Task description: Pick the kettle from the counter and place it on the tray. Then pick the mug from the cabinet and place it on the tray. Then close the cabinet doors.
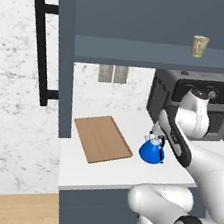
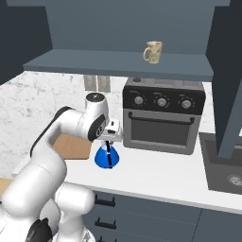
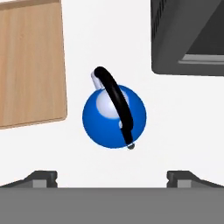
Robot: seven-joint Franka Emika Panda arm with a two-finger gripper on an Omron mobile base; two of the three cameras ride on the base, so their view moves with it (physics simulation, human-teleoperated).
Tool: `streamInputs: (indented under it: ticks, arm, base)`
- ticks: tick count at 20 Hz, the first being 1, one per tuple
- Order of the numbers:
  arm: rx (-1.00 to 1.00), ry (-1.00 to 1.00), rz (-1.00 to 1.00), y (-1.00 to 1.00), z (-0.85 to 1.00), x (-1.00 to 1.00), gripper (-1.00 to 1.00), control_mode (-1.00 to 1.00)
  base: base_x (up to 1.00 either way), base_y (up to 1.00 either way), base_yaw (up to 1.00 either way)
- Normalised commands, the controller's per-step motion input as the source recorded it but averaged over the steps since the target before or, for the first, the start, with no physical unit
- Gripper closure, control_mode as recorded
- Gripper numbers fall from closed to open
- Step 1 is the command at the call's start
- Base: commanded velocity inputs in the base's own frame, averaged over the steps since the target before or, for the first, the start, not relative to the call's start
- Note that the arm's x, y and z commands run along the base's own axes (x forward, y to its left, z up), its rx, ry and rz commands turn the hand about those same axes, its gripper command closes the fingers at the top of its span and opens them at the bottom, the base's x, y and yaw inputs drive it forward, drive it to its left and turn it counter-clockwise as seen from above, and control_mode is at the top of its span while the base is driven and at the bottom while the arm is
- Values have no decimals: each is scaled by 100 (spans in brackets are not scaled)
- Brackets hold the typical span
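On the counter (image 1: 99,178), kettle (image 3: 114,116) below spread fingers (image 3: 43,178), mug (image 2: 153,51) on cabinet shelf

Arm rises from the base, elbow bent, forearm reaching forward, wrist turned straight down. Gripper (image 3: 112,177) points downward, jaws spread wide, nothing between them. Hand view: finger tips (image 3: 43,177) sit at 7 and 5 o'clock, level with each other.

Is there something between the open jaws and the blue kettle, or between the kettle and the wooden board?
Nothing visible. The gripper hangs open above the small blue rounded kettle; bare white countertop separates the kettle from the flat light-brown wooden tray.
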Motion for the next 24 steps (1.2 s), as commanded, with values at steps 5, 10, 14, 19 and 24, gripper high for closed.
streamInputs:
  ticks: [5, 10, 14, 19, 24]
  arm:
    - [0, 0, -1, -4, -26, 36, -100, -100]
    - [0, 1, 0, -2, -18, 33, -100, -100]
    - [0, 1, 0, -6, -18, 38, -100, -100]
    - [0, 1, 0, -4, -23, 24, -100, -100]
    - [0, 1, 0, -6, -29, 11, -100, -100]
  base:
    - [0, 0, 0]
    - [0, 0, 0]
    - [0, 0, 0]
    - [0, 0, 0]
    - [0, 0, 0]
